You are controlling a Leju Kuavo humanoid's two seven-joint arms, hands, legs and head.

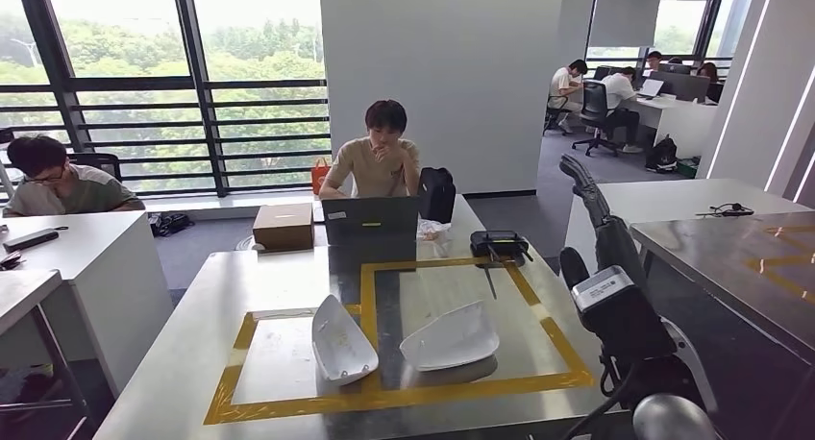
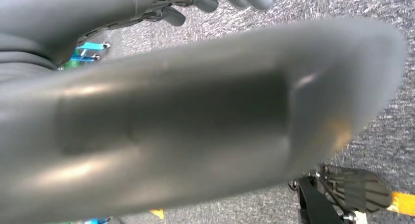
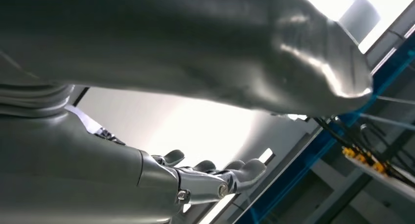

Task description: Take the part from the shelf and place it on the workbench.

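Two white parts [image 1: 452, 336] already sit inside the taped square on the counter [image 1: 288, 277]. Your right robot hand [image 1: 584, 185] is raised, empty, fingers loosely apart; left robot hand's grip I cannot tell. Swing carelessly and you'll knock them.

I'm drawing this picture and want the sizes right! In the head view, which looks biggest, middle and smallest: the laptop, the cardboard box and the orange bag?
1. laptop, biggest.
2. cardboard box, a bit smaller.
3. orange bag, smallest, though it sits farther from the camera and is partly hidden, so its true size is unsure.
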